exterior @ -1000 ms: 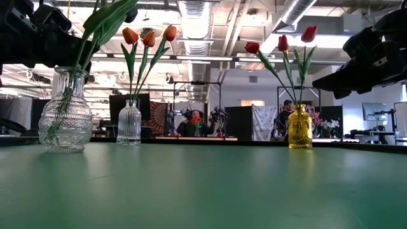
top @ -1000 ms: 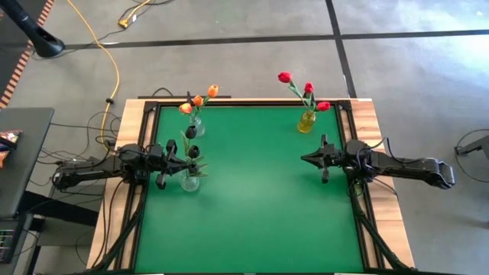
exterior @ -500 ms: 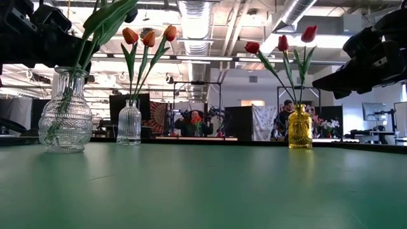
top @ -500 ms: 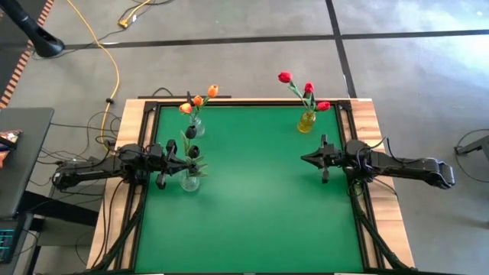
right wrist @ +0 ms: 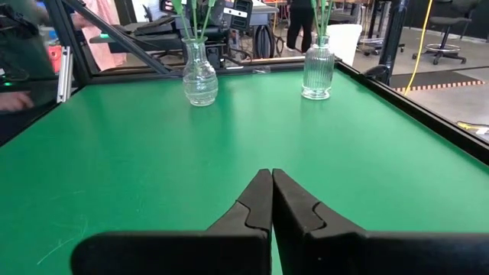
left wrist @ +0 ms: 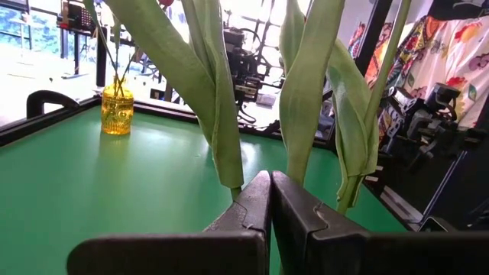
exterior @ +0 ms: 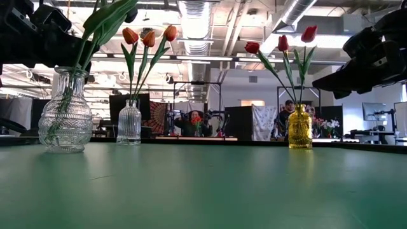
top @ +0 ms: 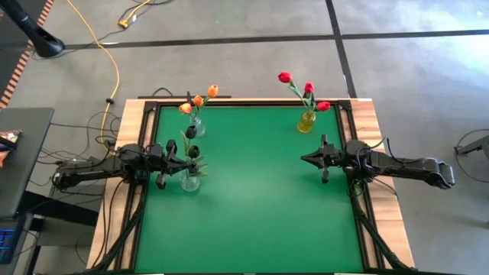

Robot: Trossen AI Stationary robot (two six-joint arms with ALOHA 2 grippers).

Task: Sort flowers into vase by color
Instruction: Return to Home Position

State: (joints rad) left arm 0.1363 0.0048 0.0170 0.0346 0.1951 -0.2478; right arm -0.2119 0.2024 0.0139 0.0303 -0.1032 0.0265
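Three vases stand on the green table. A round clear vase (top: 189,181) (exterior: 65,121) at the left holds dark tulips (top: 192,141) by their stems. A ribbed clear vase (top: 195,127) (exterior: 129,123) behind it holds orange tulips (top: 198,100). A yellow vase (top: 306,122) (exterior: 299,129) at the far right holds red tulips (top: 308,88). My left gripper (top: 183,161) (left wrist: 271,177) is shut, level with the dark tulips' green leaves (left wrist: 220,114) above the round vase. My right gripper (top: 304,159) (right wrist: 271,174) is shut and hovers over bare table at the right. My left gripper's shut fingertips (left wrist: 260,187) stand right in front of the lower leaves (left wrist: 233,179) of the dark tulips, coming level from the table's left. Nothing shows between the fingers, and I cannot tell whether the tips touch a leaf.
The middle and near part of the green table (top: 252,206) lies bare between the two arms. A raised dark rim (top: 351,114) runs around the table. People and equipment show in the room beyond the far edge in the low view.
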